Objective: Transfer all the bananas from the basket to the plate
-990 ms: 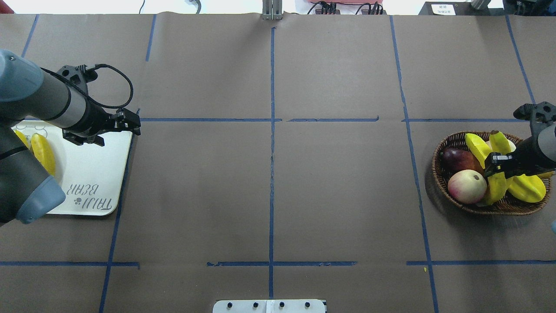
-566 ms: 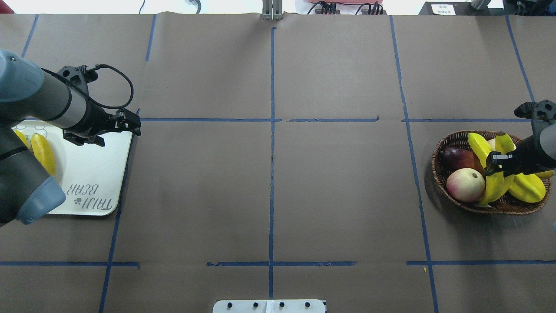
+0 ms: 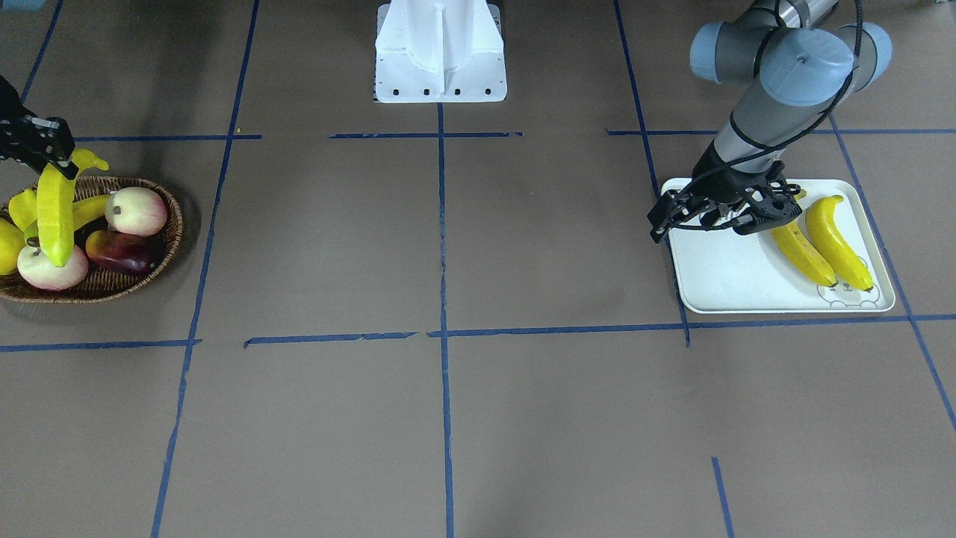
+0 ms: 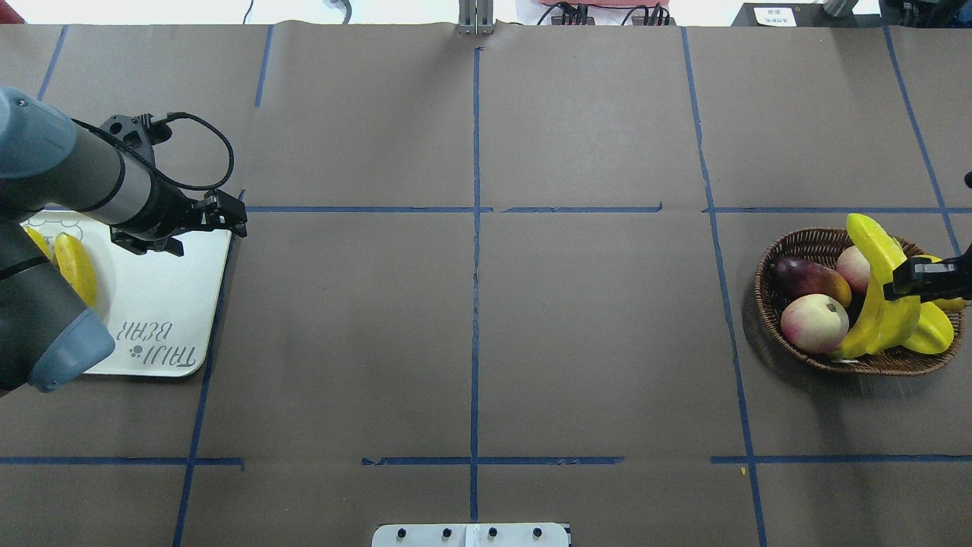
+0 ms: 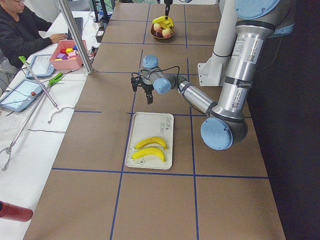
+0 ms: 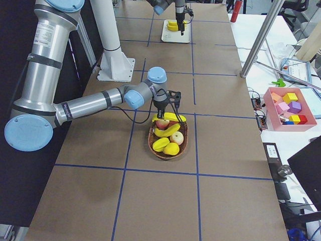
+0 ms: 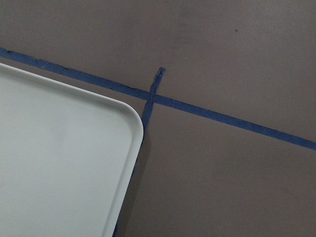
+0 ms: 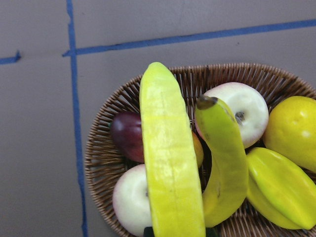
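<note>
The third banana is mid-pickup, by my reading. The right claw (image 4: 902, 279) is clamped on one end of a banana (image 4: 877, 304), which is held roughly level over the basket (image 8: 106, 133). Whether it is clear of the fruit below is hard to judge. In the basket a second banana (image 8: 224, 163) lies beside a starfruit (image 8: 279, 187). On the plate (image 3: 732, 276) lie two bananas (image 3: 836, 240), side by side.

Next the load needs raising clear of the rim, then a long carry across the table (image 4: 486, 342), probably by handover. The right forearm reaches out low and level, wrist bent straight down. The left claw (image 4: 231, 216) hovers over the plate's corner, fingers apparently parted, holding nothing.
</note>
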You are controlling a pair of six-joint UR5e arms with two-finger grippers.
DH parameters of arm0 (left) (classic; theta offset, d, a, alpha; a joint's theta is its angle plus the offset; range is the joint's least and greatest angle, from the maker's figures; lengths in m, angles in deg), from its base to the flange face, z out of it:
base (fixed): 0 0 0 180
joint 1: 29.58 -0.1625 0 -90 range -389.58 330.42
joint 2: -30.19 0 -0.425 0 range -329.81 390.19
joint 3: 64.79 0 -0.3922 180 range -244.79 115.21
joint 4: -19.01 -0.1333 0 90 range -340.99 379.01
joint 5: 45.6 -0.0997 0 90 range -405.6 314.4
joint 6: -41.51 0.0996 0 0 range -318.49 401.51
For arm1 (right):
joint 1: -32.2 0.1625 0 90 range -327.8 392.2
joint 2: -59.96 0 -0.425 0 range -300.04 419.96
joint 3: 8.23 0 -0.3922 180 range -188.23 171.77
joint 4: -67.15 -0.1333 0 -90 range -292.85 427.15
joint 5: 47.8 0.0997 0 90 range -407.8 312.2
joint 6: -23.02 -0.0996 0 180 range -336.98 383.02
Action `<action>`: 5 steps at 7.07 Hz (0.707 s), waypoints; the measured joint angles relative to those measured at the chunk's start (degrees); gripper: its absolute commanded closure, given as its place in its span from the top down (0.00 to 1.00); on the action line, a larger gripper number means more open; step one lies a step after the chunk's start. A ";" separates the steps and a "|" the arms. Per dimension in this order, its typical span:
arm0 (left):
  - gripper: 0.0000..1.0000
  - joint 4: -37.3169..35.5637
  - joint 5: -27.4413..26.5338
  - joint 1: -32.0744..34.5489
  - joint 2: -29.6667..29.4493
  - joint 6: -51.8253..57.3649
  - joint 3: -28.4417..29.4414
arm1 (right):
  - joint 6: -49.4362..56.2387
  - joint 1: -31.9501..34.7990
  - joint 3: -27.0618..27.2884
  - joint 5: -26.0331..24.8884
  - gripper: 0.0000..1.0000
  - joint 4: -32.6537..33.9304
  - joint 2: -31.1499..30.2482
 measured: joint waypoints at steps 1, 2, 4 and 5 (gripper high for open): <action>0.99 0.00 0.02 0.00 -0.12 -0.02 -0.16 | 0.05 2.91 1.33 3.85 0.00 0.06 1.31; 0.99 0.02 0.14 -0.01 -0.31 -0.10 -0.37 | -0.40 4.31 1.57 6.71 0.00 0.16 4.53; 0.99 0.76 0.54 -0.03 -2.62 -4.10 -0.88 | -6.66 1.67 -0.11 8.61 0.00 -0.22 14.75; 0.99 2.46 0.62 -0.37 -4.99 -8.94 -0.94 | -12.49 -1.31 -1.75 8.43 0.00 -0.43 21.80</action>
